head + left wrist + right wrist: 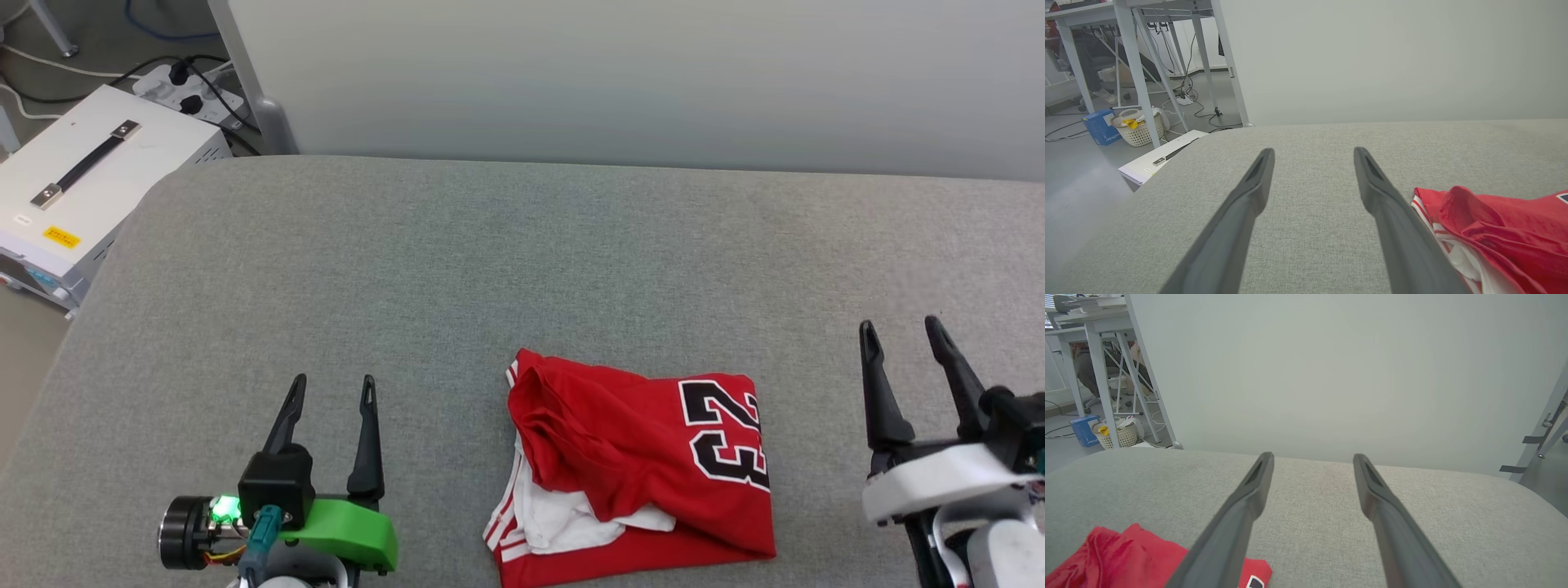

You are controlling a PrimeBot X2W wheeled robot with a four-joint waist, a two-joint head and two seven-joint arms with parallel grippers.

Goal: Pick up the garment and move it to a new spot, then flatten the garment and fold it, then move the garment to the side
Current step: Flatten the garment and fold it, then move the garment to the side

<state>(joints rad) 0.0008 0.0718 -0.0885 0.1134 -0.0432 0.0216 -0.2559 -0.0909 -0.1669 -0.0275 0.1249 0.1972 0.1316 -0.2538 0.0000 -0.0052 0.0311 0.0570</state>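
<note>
Red garment bunched on grey woven pad; left gripper, right gripper released.

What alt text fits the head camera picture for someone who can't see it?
A red T-shirt with white trim and a black-and-white number lies bunched on a grey fabric surface, low and centre. The left gripper and right gripper sit open on either side, clear of it. A white case stands off the surface's left edge.

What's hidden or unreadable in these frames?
Shirt: folded over itself, most of its front hidden, head view.
Shirt, both wrist views: cut off by frame edges, partly behind end effector fingers.
Yellow label on white box: too small to read, head view.
</note>
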